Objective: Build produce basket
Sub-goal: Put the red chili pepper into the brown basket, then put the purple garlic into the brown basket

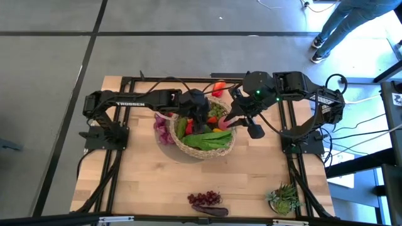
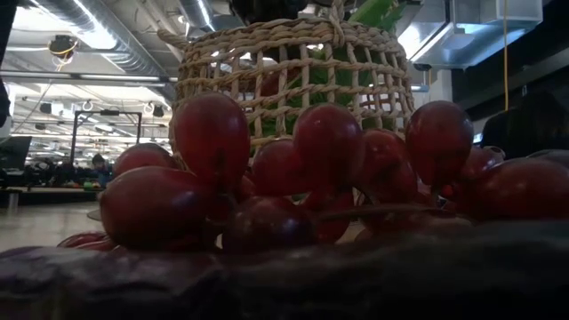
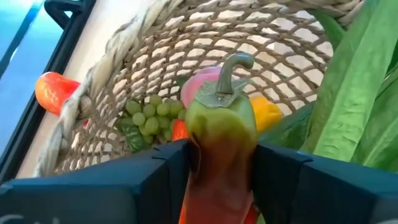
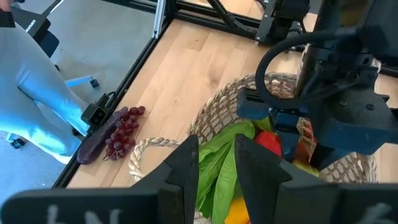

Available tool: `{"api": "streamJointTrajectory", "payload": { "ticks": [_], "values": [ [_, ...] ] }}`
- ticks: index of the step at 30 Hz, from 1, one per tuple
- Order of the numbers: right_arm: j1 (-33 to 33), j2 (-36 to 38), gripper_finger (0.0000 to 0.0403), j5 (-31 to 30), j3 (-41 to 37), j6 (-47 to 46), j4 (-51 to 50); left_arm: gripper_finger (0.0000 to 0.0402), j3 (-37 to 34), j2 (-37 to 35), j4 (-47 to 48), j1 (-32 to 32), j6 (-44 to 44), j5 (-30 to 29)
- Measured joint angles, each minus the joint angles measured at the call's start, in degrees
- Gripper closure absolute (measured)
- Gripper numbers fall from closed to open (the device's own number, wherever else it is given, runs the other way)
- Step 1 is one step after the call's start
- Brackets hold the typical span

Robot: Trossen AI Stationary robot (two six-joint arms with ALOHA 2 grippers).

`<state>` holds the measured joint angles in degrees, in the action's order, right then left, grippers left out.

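- Pepper (image 3: 221,134): toy piece, green at the shoulder turning red below, with a curved stalk. Probably light, smooth, hard plastic and apt to slip; best taken across the broad body, not the stalk.
- Left gripper (image 3: 219,168): clamped on the pepper's flanks, poised over the basket's interior.
- Basket (image 1: 231,145): round tan wicker, stiff and open-weave, near the worktop's far edge at centre. Holds green leaves (image 1: 210,141), green grapes (image 3: 149,114), and red and yellow pieces.
- Right gripper (image 4: 216,163): fingers slightly apart, nothing between them, above the basket's right side.
- Purple grapes (image 1: 205,199): with a dark piece beside them, near the worktop's front edge. Knobbly cluster, likely easiest lifted by its middle.
- Orange-red piece (image 1: 218,86): outside the basket, at the far edge.
- Potted plant (image 1: 284,198): front right corner.
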<state>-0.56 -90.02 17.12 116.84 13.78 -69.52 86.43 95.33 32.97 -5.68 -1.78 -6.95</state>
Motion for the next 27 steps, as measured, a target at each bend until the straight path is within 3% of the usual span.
{"api": "streamJointTrajectory", "payload": {
  "ticks": [5, 9, 20, 27],
  "values": [
    [0.00, 0.00, 0.0305, 0.00, 0.00, 0.04, 1.36, 0.0251, 0.00, 0.00, 0.52, 0.01, 0.48, -1.18],
    [-0.02, 0.00, 0.0305, 0.00, 0.00, 0.07, 2.38, 0.0250, -0.01, 0.00, 1.63, -0.15, -1.40, -5.66],
    [-0.02, 0.00, 0.0305, 0.04, 0.00, -1.90, 2.52, 0.0250, 0.22, -0.35, 0.79, 0.00, 2.12, -5.65],
    [-0.02, 0.00, 0.0305, 0.09, 0.00, -6.29, 2.49, 0.0250, 10.70, -0.76, 8.52, 2.09, 2.01, -5.36]
  ]
}}
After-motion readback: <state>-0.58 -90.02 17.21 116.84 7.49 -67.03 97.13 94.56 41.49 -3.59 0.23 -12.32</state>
